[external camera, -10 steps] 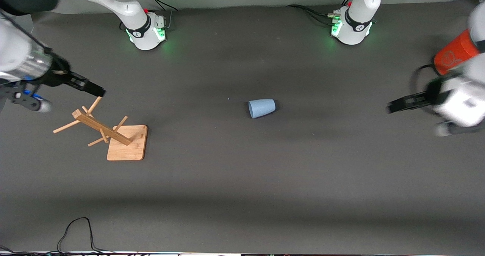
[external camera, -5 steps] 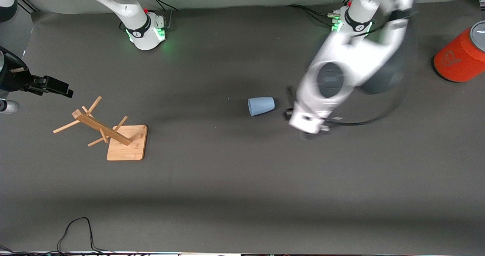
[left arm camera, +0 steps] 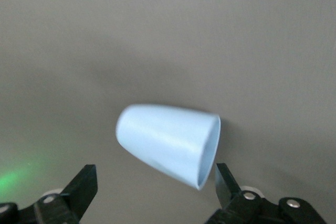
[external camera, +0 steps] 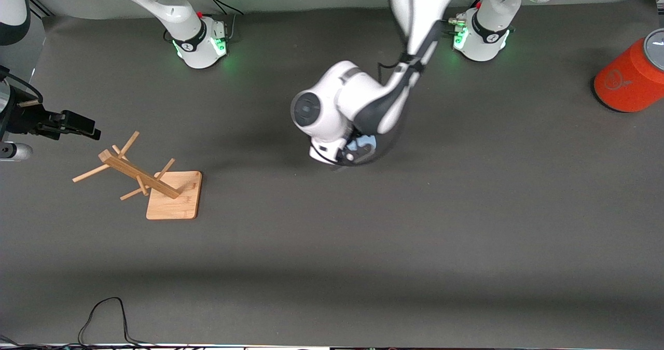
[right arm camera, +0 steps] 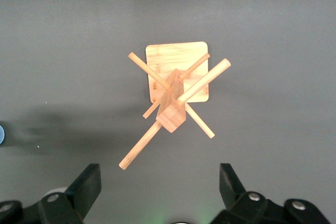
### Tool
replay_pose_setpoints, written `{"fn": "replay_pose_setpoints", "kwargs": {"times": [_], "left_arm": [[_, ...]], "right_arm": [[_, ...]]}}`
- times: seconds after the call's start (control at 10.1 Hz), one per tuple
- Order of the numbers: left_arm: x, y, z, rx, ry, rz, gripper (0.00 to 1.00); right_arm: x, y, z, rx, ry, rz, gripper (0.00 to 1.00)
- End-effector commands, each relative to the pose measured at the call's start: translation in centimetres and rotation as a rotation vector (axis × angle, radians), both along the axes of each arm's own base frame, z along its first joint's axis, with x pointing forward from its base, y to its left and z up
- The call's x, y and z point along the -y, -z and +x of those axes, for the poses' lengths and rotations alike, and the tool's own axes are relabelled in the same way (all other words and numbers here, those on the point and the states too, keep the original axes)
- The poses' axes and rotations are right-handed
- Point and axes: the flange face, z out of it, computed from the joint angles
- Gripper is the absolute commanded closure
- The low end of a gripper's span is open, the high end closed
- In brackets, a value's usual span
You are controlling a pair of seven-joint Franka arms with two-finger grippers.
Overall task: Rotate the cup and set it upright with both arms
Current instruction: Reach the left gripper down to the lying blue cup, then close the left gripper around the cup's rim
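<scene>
Cup on its side mid-table: the small light-blue plastic tumbler lies beneath the left gripper, whose fingers are spread wide, either side, gripping nothing. Right gripper hangs spread too, over the wooden peg rack.

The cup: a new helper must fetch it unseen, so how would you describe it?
On the dark table, look mid-table beneath the left gripper, whose jaws are open. The cup lies there on its side, a small, plain light-blue tumbler, unlike the big orange can or the wooden peg rack.
</scene>
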Motion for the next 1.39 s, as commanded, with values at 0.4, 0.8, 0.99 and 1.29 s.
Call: {"fn": "replay_pose_setpoints", "kwargs": {"times": [0.4,0.8,0.99,1.29], "left_arm": [[2.1,3.4,-2.6,0.018,0.029,0.104,1.0],[2.0,3.0,-2.8,0.007,0.038,0.112,1.0],[1.8,2.0,-2.7,-0.021,0.075,0.115,1.0],[0.7,0.2,-1.5,-0.098,0.123,0.106,1.0]], "right_arm": [[-0.6,-0.3,-1.0,0.011,-0.031,-0.012,0.0],[-0.8,-0.1,-0.7,0.007,-0.031,-0.012,0.0],[-0.8,0.0,-0.5,0.008,-0.037,-0.014,0.0],[-0.7,-0.9,-0.5,0.057,-0.041,-0.031,0.0]]}}
